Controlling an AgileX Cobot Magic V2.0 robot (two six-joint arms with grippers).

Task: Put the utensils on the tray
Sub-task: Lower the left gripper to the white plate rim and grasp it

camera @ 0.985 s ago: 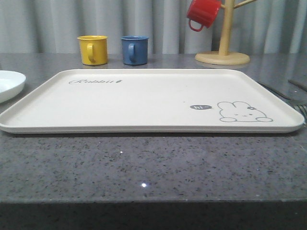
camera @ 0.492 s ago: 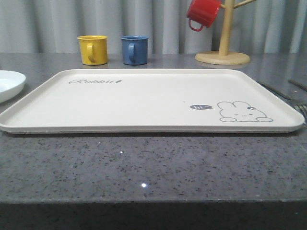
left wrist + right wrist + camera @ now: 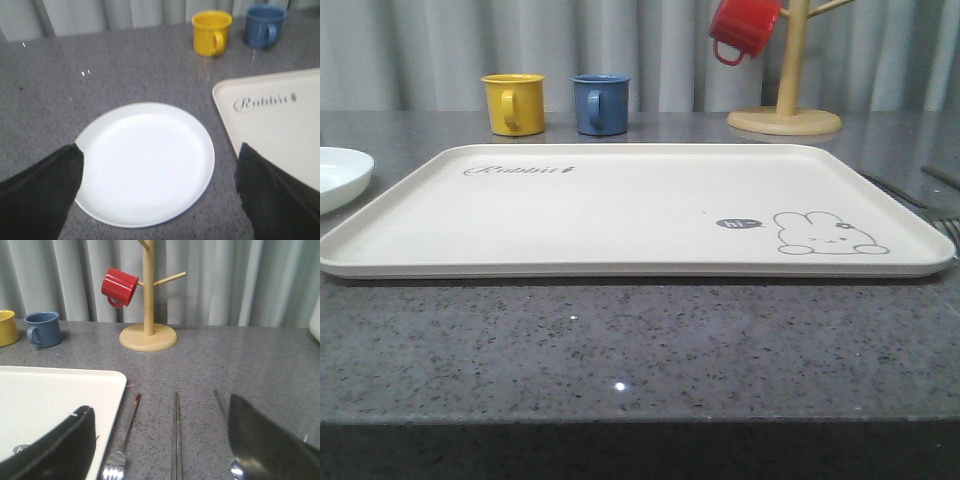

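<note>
Cream tray [image 3: 620,210] sits bare; we see our left gripper [image 3: 157,192] spread wide over the plate [image 3: 145,162]. Our right gripper [image 3: 160,450] hangs spread above the fork [image 3: 122,440] and chopsticks [image 3: 176,435], holding nothing.

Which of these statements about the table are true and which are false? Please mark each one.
1. The tray has nothing on it. True.
2. The plate lies on the tray. False: it lies on the table beside the tray.
3. The red mug hangs on the wooden mug stand. True.
4. The fork lies on the tray. False: it lies on the table beside the chopsticks.
5. The left claw is open above the plate. True.
</note>
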